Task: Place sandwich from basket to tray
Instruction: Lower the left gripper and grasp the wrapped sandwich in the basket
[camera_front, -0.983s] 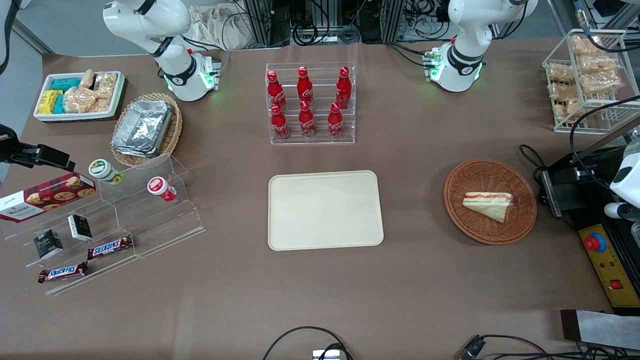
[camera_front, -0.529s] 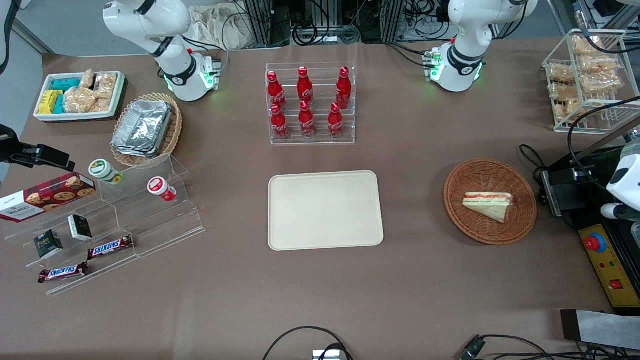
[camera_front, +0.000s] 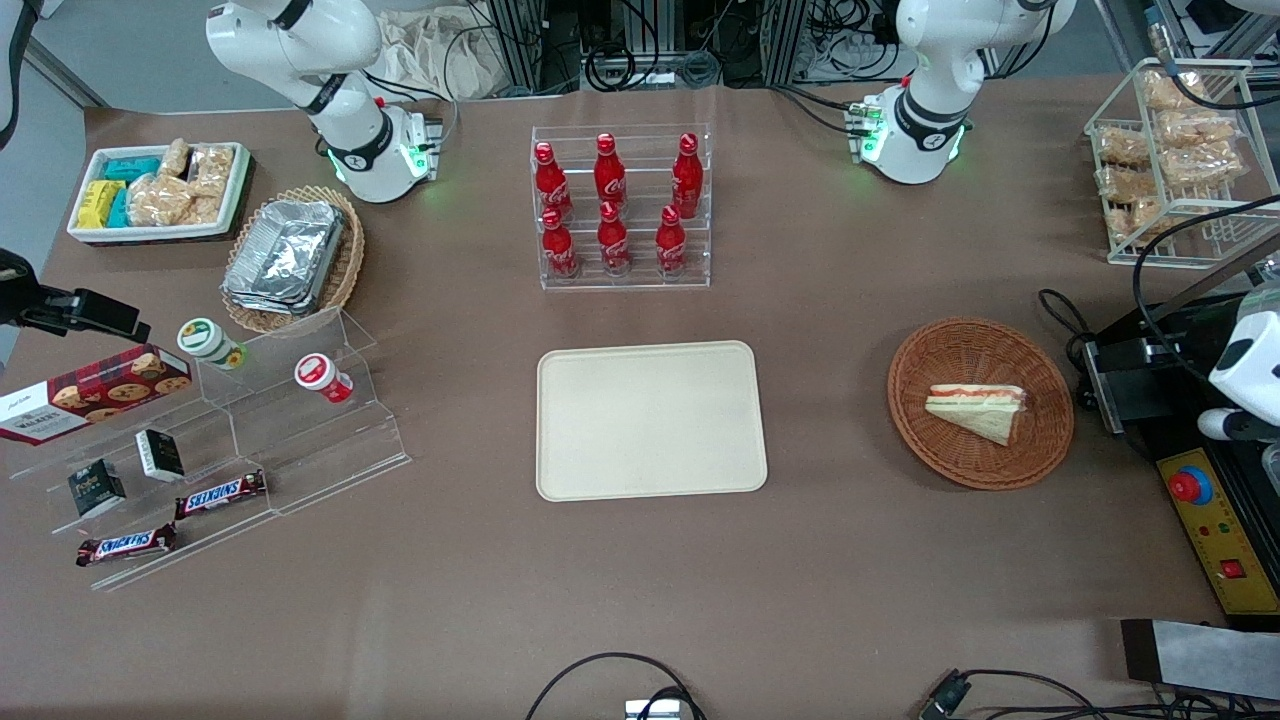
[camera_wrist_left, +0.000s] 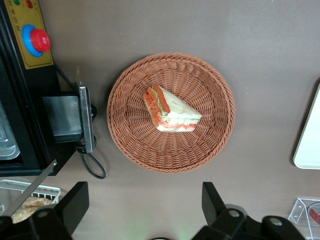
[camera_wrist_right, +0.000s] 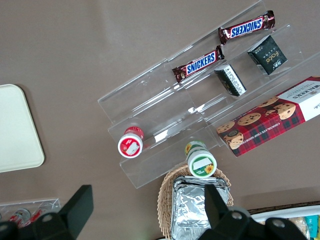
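Sandwich untouched in basket; claw open above, nothing held.

We find the sandwich (camera_wrist_left: 170, 111) lying flat near the middle of the round wicker basket (camera_wrist_left: 131, 85), filling edge exposed, which in our judgement suits a grasp from above. The claw (camera_wrist_left: 142, 212) hangs high over the basket's edge, its fingers (camera_wrist_left: 75, 202) spread wide and empty. The tray (camera_front: 650, 420) sits bare on the counter (camera_front: 820, 560), well apart toward the parked arm.

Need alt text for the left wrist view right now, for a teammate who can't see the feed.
A triangular sandwich lies in the round wicker basket on the brown table, untouched. The left arm's tool hangs open above the basket's edge, holding nothing. A corner of the cream tray shows beside the basket.
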